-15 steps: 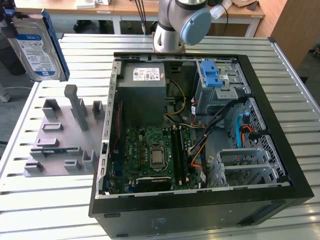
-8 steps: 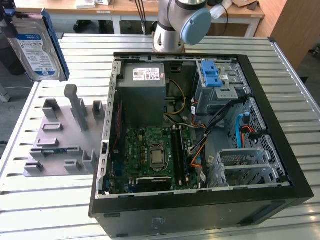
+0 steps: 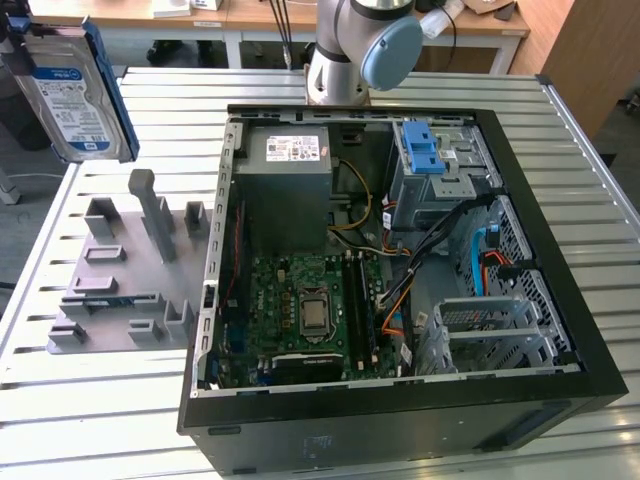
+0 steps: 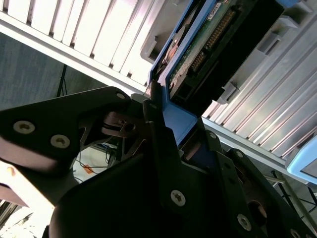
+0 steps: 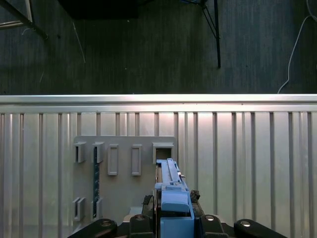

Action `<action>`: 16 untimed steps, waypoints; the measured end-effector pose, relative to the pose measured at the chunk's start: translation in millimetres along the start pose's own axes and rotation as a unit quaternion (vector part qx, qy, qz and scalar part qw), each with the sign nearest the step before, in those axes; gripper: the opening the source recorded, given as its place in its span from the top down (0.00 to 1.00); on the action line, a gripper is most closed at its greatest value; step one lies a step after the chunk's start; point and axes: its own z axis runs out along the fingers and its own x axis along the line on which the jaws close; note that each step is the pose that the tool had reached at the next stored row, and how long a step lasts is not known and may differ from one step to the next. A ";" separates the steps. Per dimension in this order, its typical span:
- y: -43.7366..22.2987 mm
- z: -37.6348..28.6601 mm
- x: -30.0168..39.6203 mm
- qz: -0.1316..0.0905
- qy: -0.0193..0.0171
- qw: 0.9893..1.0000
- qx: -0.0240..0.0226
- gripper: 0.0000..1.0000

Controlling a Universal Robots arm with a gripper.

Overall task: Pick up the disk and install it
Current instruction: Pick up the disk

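The disk (image 3: 72, 92), a silver drive with a white-and-blue label in a blue carrier, hangs in the air above the table's far corner on the exterior view's left, well clear of the grey holder plate (image 3: 130, 270). In the first wrist view the disk (image 5: 171, 181) stands edge-on above that plate (image 5: 124, 163), and my gripper (image 5: 173, 220) is shut on its blue carrier end. The second wrist view shows the disk's circuit-board side (image 4: 208, 44), with the gripper (image 4: 185, 144) clamped on the blue frame between dark fingers (image 4: 153, 134).
An open black computer case (image 3: 560, 300) lies on the slatted metal table (image 3: 120, 410), holding a grey power supply (image 3: 290, 170), a motherboard (image 3: 305, 310) and a drive bay with a blue latch (image 3: 425, 155). The arm's base (image 3: 350, 50) stands behind the case.
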 end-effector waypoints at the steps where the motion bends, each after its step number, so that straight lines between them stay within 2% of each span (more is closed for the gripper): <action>1: 0.0 -0.7 0.0 0.000 0.000 1.000 0.000 0.64; 16: 0.2 -18.4 -0.2 0.000 0.000 1.000 0.000 0.64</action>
